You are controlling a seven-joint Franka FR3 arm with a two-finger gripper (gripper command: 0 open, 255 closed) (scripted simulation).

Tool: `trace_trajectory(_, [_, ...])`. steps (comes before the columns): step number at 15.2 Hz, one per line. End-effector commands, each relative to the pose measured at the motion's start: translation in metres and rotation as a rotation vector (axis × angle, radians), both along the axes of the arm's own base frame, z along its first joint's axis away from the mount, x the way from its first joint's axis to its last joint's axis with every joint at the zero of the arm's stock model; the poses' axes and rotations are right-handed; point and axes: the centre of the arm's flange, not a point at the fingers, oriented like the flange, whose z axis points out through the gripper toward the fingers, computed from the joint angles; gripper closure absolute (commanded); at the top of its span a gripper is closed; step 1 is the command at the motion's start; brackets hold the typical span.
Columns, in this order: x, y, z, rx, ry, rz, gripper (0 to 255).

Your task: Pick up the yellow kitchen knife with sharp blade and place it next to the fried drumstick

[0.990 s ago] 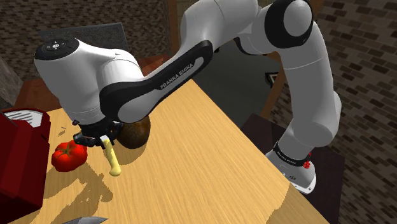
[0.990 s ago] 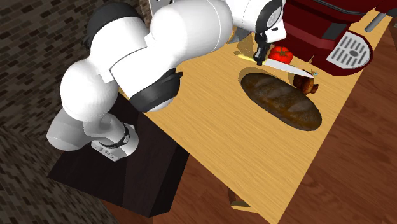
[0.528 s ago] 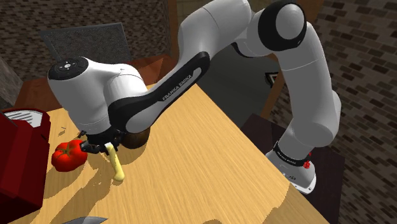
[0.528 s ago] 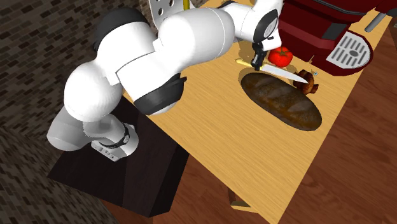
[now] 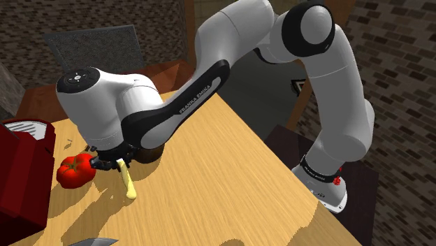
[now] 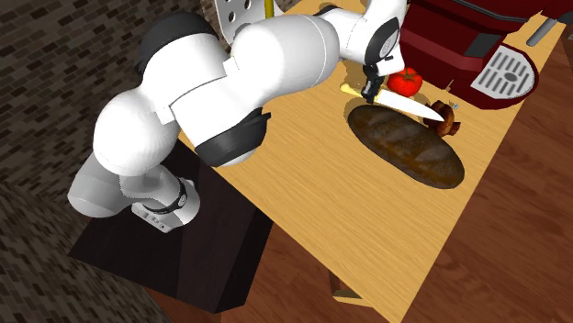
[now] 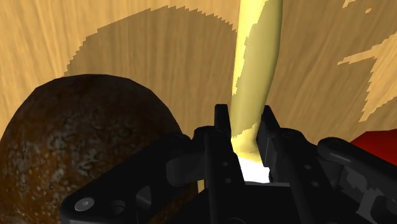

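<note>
- A light wooden table (image 5: 230, 182) with a fine grain takes up the shoulder view from five o'clock round to nine o'clock.
- A dark brick wall (image 5: 398, 42) stands behind it at two o'clock, with more of the same brick at ten o'clock.
- A dark grey flat panel (image 5: 91, 40) sits at eleven o'clock, past the table's far end.
- In the second exterior view, a reddish-brown wooden floor (image 6: 500, 266) lies at four o'clock beside the table.
- Strong light falls on the table top and casts hard-edged shadows.
</note>
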Motion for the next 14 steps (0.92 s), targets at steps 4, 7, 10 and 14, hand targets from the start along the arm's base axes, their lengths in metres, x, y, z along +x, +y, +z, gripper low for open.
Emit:
trace_trajectory(4, [0.001, -0.001, -0.002, -0.002, 0.002, -0.001, 0])
trace_trajectory(7, [-0.002, -0.001, 0.011, -0.002, 0.002, -0.001, 0])
trace_trajectory(10, [-0.009, -0.001, 0.047, -0.002, 0.002, -0.001, 0])
trace_trajectory(14, [-0.009, -0.001, 0.047, -0.002, 0.002, -0.001, 0])
